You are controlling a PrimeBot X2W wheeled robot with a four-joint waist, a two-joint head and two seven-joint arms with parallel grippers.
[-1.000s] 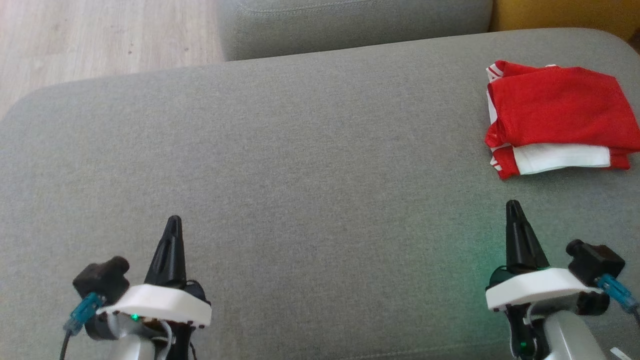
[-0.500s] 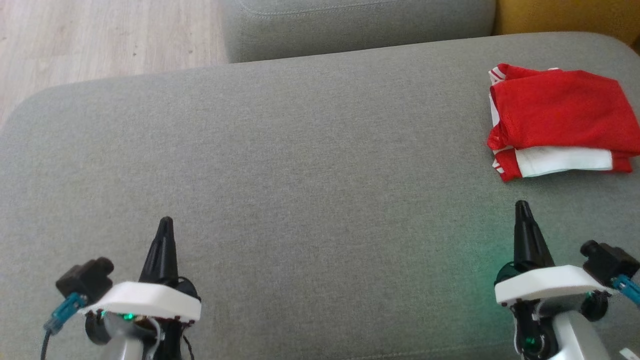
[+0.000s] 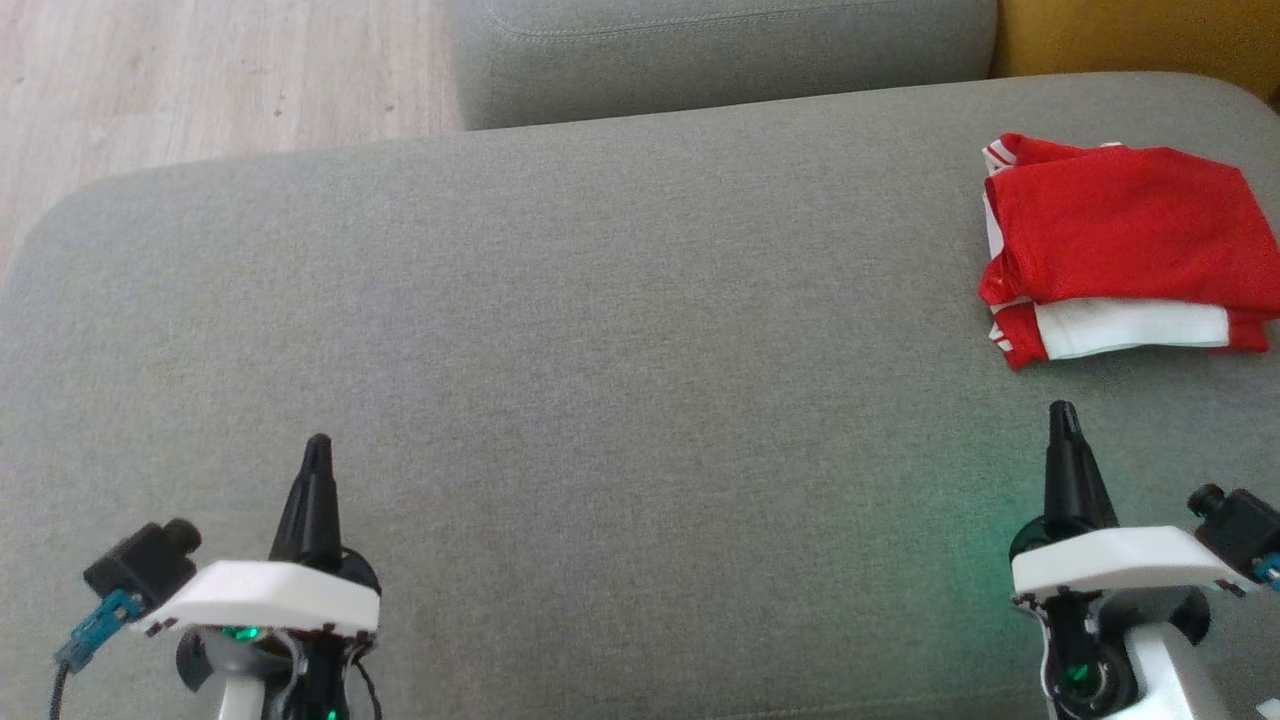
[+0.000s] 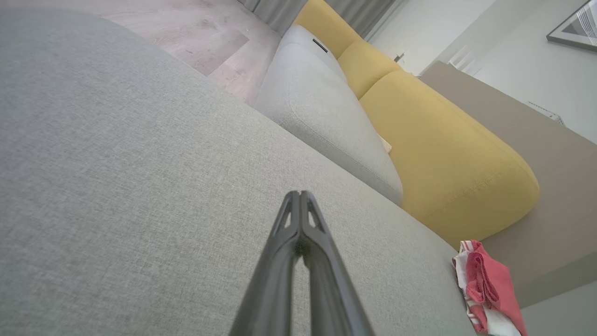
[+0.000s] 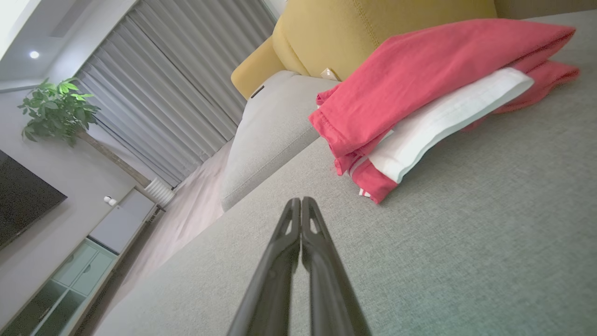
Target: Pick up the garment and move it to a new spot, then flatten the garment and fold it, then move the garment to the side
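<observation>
Over the last second the whole view had shifted a touch, yet both arms had plainly drifted outward: the left pincer [image 3: 318, 443] had gone a little further left and the right pincer [image 3: 1062, 410] a little further right. The garment [image 3: 1120, 220] had not stirred. Both pincers were clenched, fingers pressed tip to tip, grasping nothing, over the grey cushion [image 3: 620, 330]. The garment, red with a white band, lay folded ahead of the right pincer and slightly to its right, near it but apart, and well off to the right of the left pincer. Nothing stood between the right pincer and the garment's near edge. Past the garment ran the cushion's far edge, with a yellow cushion [image 3: 1130, 35] behind it. Ahead of the left pincer, beyond that same edge, were a second grey cushion [image 3: 720, 50] and wood floor [image 3: 200, 80]. Bare fabric spread wide between the two pincers and ahead of the left one, while the garment sat close to the cushion's right end.
</observation>
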